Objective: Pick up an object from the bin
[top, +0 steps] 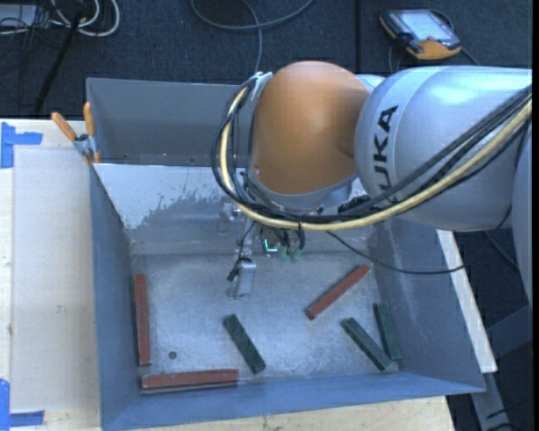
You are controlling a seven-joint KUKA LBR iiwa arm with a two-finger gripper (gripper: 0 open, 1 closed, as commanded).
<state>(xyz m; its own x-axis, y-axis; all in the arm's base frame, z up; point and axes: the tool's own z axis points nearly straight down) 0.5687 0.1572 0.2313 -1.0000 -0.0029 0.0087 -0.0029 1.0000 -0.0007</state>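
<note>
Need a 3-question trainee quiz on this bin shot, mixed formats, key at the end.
1. How many reddish-brown bars lie in the bin?
2. True or false: the pincer hangs over the bin's left wall.
3. Which lies nearest the pincer in the view? A) the dark green bar at mid-floor B) a reddish-brown bar by the near wall C) a dark green bar by the right wall
Key: 1) three; 2) false, it is over the floor's back middle; 3) A.

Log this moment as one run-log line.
gripper: low over the middle of bin | held: nothing visible | nearest: middle green stick, tilted red stick | pick: not yet done
</note>
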